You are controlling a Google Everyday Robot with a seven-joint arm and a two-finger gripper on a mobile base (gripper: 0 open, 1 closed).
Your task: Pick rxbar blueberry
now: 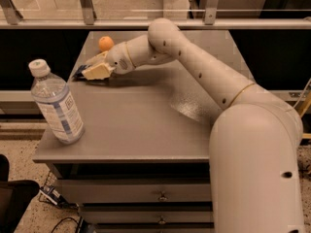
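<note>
Camera view, hand (90, 70) at rxbar blueberry (77, 74) low at table (146, 130), its grip cannot be told, capped bottle (56, 106) upright well apart

This looks like an office or lab floor rather than a home: a plain grey cabinet (146, 130) with shallow knobbed drawers (160, 196) stands on speckled hard flooring (29, 220), loose cables (56, 198) trail at its near left foot, and a glass partition (48, 1) on metal posts (86, 4) runs along the far side. The robot's gripper (95, 71) rests low over the cabinet's far left corner
</note>
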